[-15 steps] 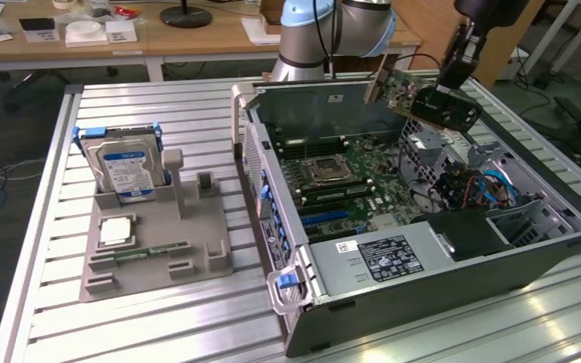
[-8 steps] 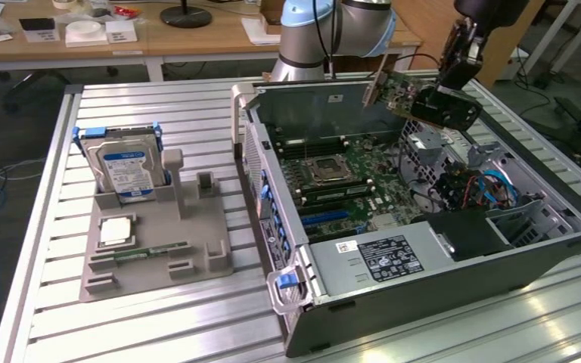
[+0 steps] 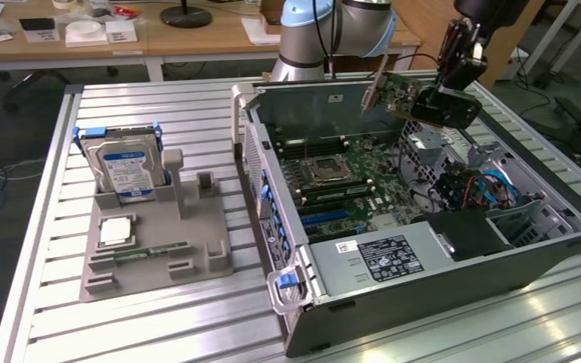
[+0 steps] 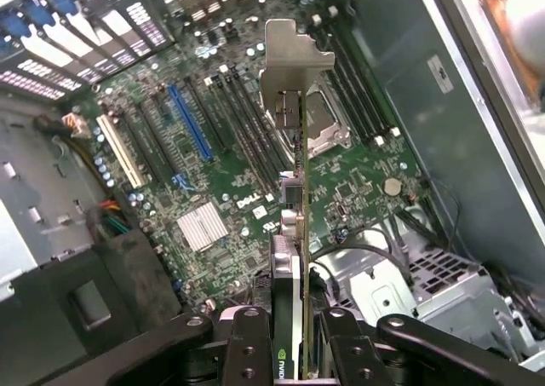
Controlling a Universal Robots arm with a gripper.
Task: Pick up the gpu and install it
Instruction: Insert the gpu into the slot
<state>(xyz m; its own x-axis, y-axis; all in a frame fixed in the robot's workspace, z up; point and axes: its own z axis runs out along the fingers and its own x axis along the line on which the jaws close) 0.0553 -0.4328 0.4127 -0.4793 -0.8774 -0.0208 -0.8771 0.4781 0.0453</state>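
My gripper [image 3: 424,100] is shut on the gpu [image 3: 399,91], a thin green card with a silver metal bracket at one end. It hangs in the air above the far part of the open computer case [image 3: 532,249]. In the wrist view the gpu [image 4: 295,224] shows edge-on, clamped between my fingers [image 4: 249,345], its bracket [image 4: 294,58] pointing away from the gripper [image 4: 294,356]. Below it lies the green motherboard [image 4: 213,190] with a blue expansion slot [image 4: 189,122] and the processor socket [image 4: 328,122]. The card is well clear of the board.
A grey parts holder [image 3: 194,253] on the slatted metal table [image 3: 169,325] at the exterior view's left carries a hard drive with a blue label [image 3: 124,162], a chip [image 3: 116,231] and a narrow green RAM stick [image 3: 154,251]. Cables [image 3: 477,185] and a drive cage crowd the case's right.
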